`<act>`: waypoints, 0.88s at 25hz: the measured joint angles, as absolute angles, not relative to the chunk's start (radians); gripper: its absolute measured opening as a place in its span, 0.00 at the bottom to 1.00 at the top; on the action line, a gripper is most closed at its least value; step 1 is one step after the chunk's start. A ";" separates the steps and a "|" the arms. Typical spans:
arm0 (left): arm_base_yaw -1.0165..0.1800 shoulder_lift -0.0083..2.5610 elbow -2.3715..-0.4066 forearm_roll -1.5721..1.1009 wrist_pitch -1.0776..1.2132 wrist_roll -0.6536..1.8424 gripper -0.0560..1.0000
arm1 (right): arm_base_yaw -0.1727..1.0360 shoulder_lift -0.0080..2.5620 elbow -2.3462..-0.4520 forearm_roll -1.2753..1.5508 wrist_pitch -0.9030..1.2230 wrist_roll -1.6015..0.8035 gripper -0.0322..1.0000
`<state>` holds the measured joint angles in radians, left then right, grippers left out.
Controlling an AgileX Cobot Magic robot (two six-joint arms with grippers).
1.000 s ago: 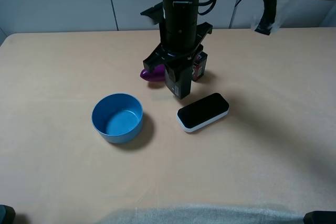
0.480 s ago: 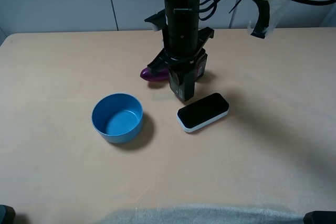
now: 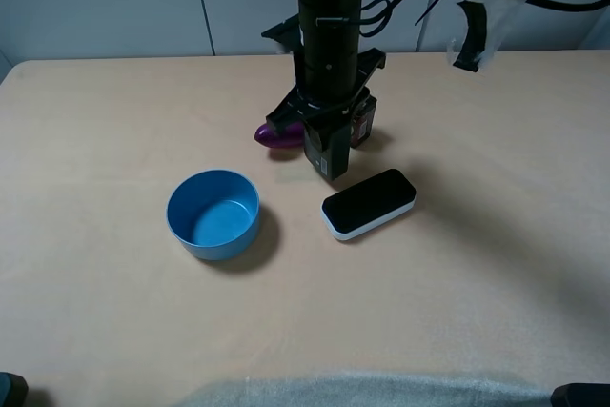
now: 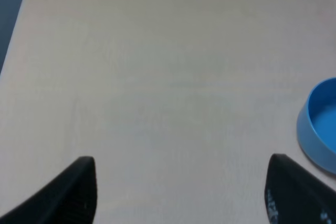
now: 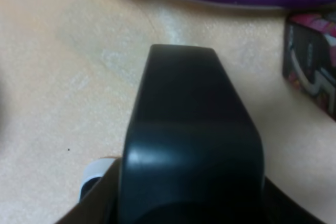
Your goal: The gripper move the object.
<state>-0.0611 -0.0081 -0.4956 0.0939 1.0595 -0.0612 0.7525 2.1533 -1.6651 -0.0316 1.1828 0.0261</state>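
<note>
Listing by size: beige table (image 3: 496, 264). Right gripper (image 3: 320, 132), pointing down, clamped on the tall dark box (image 3: 325, 155), upright directly beneath it. Left gripper (image 4: 184, 192), jaws spread wide, holding nothing. Blue bowl (image 3: 213, 214), off to the right gripper's left, nearer the camera. Black-and-white eraser (image 3: 368, 203), just beside its front. Purple rounded object (image 3: 274, 136) and red-printed black box (image 3: 362, 121), close behind it.

Beige surface (image 3: 114, 121). Blue bowl (image 3: 213, 213) upright, left of centre. Black-and-white eraser (image 3: 368, 202) lies flat to the right of the bowl, apart from it. Farther back is a purple rounded item (image 3: 274, 135). A black box with red-and-white print (image 3: 362, 121) stands near its right; the gap between them is hidden.
</note>
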 joint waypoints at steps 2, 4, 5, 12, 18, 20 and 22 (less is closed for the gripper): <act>-0.061 -0.008 -0.496 0.094 1.059 -0.061 0.75 | 0.753 2.165 -1.665 -0.032 1.182 0.026 0.32; -0.061 -0.008 -0.496 0.094 1.059 -0.061 0.75 | 0.753 2.169 -1.665 -0.032 1.180 0.026 0.32; -0.061 -0.008 -0.496 0.094 1.059 -0.061 0.75 | 0.753 2.169 -1.665 -0.032 1.179 0.026 0.32; -0.061 -0.008 -0.496 0.094 1.059 -0.061 0.75 | 0.753 2.169 -1.665 -0.038 1.179 0.026 0.32; -0.061 -0.008 -0.496 0.094 1.059 -0.061 0.75 | 0.753 2.169 -1.665 -0.038 1.179 0.026 0.32; -0.061 -0.008 -0.496 0.094 1.059 -0.061 0.75 | 0.753 2.169 -1.665 -0.038 1.179 0.026 0.32; -0.061 -0.008 -0.496 0.094 1.059 -0.061 0.75 | 0.753 2.169 -1.665 -0.038 1.181 0.026 0.32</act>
<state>-0.0611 -0.0081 -0.4956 0.0939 1.0595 -0.0612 0.7525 2.1694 -1.6651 -0.0379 1.1807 0.0261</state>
